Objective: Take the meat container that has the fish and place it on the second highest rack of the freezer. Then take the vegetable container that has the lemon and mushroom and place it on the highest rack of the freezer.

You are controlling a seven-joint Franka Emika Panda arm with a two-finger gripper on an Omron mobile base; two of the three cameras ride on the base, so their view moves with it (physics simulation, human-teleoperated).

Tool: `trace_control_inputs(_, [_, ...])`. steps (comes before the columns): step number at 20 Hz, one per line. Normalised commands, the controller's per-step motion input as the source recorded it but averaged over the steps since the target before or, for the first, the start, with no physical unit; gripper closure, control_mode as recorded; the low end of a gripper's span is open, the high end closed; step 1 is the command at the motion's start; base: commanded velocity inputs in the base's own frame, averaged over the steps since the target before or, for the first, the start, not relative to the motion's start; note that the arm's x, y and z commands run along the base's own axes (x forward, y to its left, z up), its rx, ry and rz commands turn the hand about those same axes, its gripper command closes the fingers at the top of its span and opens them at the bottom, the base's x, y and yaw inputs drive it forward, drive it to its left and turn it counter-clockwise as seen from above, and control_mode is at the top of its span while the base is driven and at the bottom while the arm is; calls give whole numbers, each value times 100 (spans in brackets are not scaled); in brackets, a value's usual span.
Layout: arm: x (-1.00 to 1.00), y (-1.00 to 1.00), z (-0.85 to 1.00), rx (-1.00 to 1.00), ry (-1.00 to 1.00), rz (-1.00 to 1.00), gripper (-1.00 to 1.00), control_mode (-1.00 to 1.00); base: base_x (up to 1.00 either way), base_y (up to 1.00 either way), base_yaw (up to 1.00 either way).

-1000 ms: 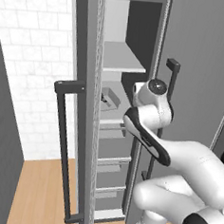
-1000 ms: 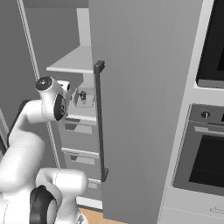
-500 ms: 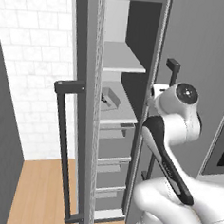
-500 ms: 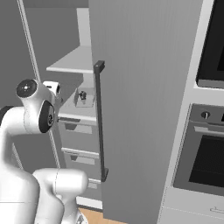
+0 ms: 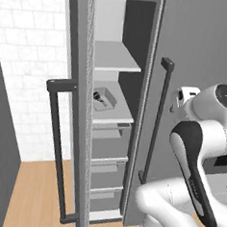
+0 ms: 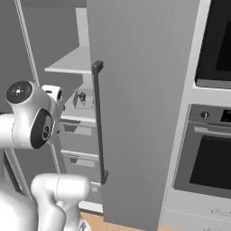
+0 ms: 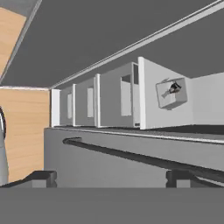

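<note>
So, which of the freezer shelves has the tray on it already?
The lower shelf, directly above the drawers, holds the tray with the fish. The shelf above is bare.

Freezer (image 5: 118, 19) shelves: the second highest rack (image 5: 113, 113) has a grey container (image 5: 105, 99) sitting on it with the little black fish (image 5: 98, 96) inside. The highest rack (image 5: 115, 57) is just above.

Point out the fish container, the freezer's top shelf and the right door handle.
Fish container (image 5: 105, 99), left base view, tray floor.
Top shelf (image 5: 115, 57), left base view, flat upper surface.
Right door handle (image 6: 99, 122), right base view, bar's middle.
</note>
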Motion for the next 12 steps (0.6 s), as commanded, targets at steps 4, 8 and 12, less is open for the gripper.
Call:
trace_control_inputs(4, [0, 0, 0, 0, 0, 0, -100, 100, -45, -85, -12])
trace_control_inputs(8, [0, 0, 0, 0, 0, 0, -100, 100, -7, -100, -9])
trace_control_inputs(12, [0, 0, 0, 0, 0, 0, -100, 100, 4, -100, -3])
